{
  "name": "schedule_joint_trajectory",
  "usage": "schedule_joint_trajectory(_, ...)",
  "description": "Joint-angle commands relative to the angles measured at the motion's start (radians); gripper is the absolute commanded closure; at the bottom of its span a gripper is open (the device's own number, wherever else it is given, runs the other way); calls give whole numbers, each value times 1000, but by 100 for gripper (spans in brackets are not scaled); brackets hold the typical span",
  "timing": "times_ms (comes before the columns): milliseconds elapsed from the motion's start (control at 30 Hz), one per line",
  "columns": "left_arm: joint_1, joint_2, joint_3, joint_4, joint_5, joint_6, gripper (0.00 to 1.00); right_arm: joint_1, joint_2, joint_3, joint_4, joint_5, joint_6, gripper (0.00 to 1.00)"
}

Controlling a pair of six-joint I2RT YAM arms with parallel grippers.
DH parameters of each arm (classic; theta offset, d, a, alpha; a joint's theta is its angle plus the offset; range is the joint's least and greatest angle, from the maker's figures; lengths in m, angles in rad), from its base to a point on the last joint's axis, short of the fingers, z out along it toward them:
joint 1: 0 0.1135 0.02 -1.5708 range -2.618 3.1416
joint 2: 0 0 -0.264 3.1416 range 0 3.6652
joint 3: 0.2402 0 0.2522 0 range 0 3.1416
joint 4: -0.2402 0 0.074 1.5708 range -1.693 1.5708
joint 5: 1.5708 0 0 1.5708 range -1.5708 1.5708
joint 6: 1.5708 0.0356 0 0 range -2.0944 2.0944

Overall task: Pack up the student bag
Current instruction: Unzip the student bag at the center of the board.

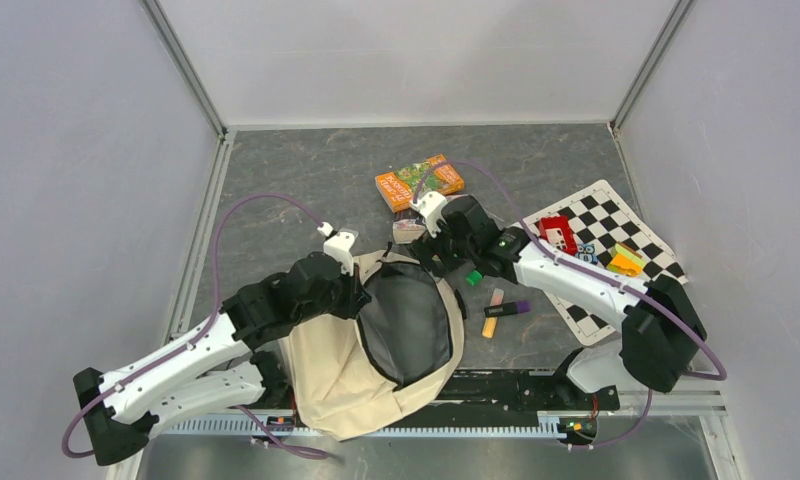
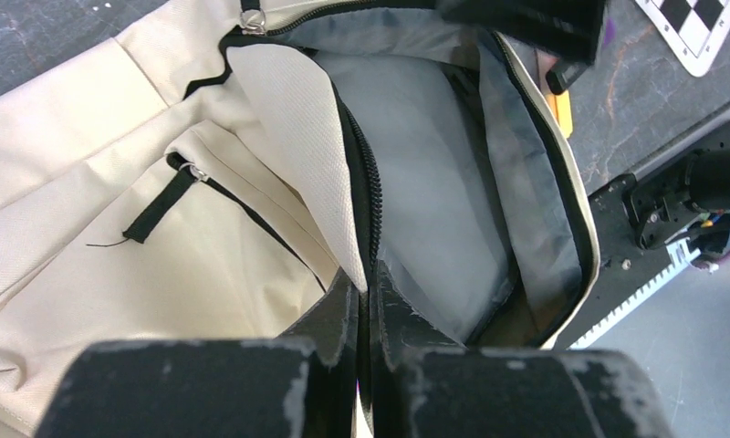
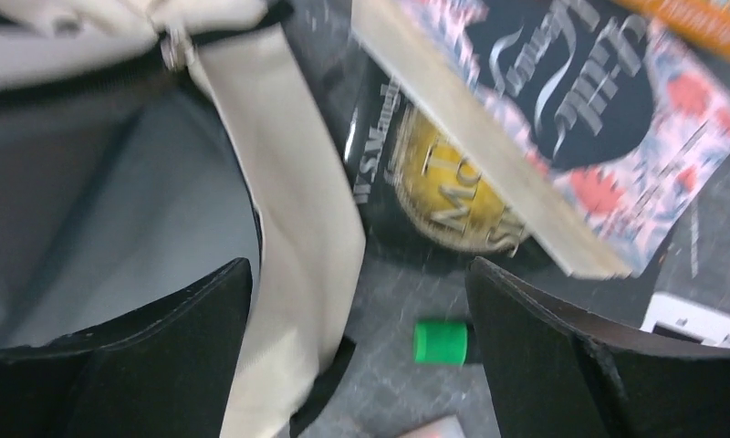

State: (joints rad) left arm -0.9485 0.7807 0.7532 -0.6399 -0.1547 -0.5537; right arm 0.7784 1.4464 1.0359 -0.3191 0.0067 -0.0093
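Your left gripper [image 2: 369,287] pinches the student bag [image 2: 115,274] by its edge; your right gripper [image 3: 359,274] is spread wide around that edge.

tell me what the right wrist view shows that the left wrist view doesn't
Only the right wrist view: the right gripper open, a floral book lying on a dark book, and a green cap on the table. Only the left wrist view: the left gripper pinching the zipper rim of the student bag, a black pocket pull tab and a checkerboard corner. Both: the bag's cream fabric and its grey-lined open mouth.
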Motion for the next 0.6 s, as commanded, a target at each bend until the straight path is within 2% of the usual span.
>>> schedule_joint_trajectory(0, 41, 27, 21, 61, 1, -9, 98, 9, -47, -116, -2, -4, 8, 9)
schedule_joint_trajectory(67, 79, 52, 42, 70, 26, 30, 98, 9, -38, -157, 7, -44, 8, 14)
schedule_joint_trajectory(133, 128, 79, 69, 73, 59, 75, 98, 9, -34, -175, 24, -69, 41, 31)
schedule_joint_trajectory(200, 188, 111, 108, 54, 76, 129, 98, 9, -37, -176, 33, -47, 68, 55)
schedule_joint_trajectory(267, 277, 145, 162, 22, 78, 185, 98, 7, -43, -167, 27, 34, 103, 87)
schedule_joint_trajectory(300, 323, 158, 185, 12, 88, 208, 98, 7, -47, -161, 22, 69, 124, 96)
schedule_joint_trajectory(333, 383, 177, 213, -2, 97, 230, 98, 8, -50, -159, 19, 101, 139, 100)
schedule_joint_trajectory(467, 587, 249, 317, -47, 112, 306, 98, 7, -71, -184, 24, 154, 197, 100)
schedule_joint_trajectory(567, 689, 288, 361, -59, 117, 334, 98, 7, -90, -234, 43, 185, 256, 100)
